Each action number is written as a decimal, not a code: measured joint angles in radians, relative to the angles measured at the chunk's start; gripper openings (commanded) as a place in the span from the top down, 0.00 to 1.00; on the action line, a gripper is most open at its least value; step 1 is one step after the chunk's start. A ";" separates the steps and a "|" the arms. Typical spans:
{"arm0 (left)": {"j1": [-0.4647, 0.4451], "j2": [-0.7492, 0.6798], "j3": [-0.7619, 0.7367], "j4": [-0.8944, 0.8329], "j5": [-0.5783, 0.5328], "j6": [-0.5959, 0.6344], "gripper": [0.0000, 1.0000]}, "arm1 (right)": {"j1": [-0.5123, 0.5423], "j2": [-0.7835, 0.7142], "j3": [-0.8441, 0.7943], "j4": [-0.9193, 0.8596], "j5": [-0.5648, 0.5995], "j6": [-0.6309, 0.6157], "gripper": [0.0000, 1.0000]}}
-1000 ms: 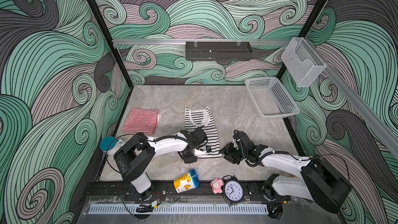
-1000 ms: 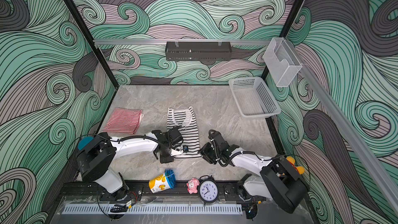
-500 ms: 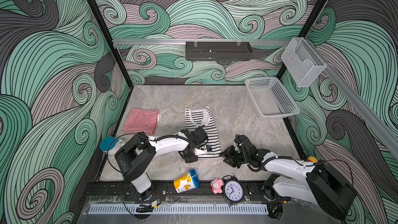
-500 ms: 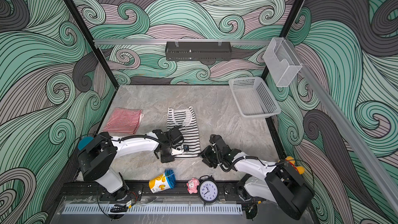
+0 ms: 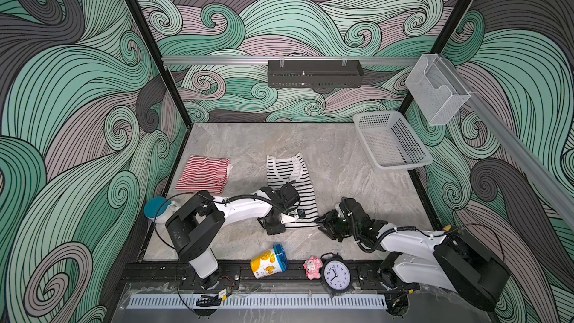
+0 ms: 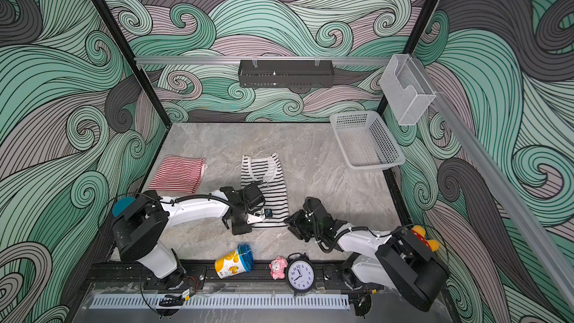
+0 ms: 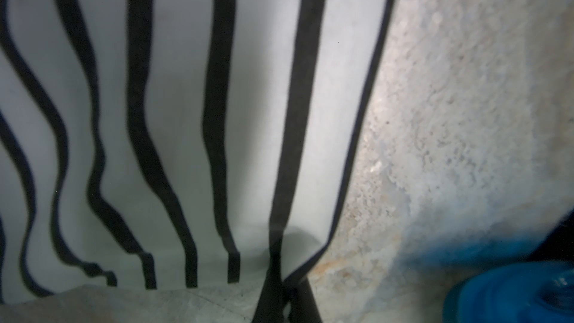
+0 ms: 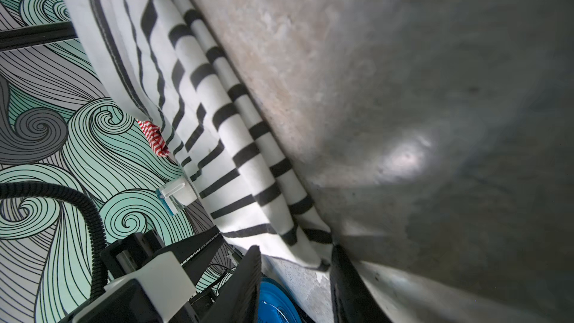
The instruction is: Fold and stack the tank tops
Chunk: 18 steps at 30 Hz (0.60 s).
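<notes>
Black-and-white tank top [image 5: 306, 191] flat on the counter [image 5: 341, 156] at frame centre in both top views, lower-left hem corner pinched in the fully closed left claw [image 5: 274, 227], lower-right corner between the parted jaws of the right claw [image 8: 295, 253]; red-and-white tank top [image 5: 203, 174] folded at left of it.

The only readable marks stand on the small round black alarm clock with a white dial [image 5: 337, 274] at the front rail, seen in both top views [image 6: 300, 274]. A ring of black hour numerals runs round its face, too tiny to tell apart singly. The yellow canister with a blue lid [image 5: 269, 261], lying on its side nearby, carries printed artwork, but I can't make out any wording.
</notes>
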 measured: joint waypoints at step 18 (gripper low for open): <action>0.000 0.000 0.002 -0.005 0.007 -0.002 1.00 | 0.003 -0.035 0.018 -0.087 0.061 -0.024 0.64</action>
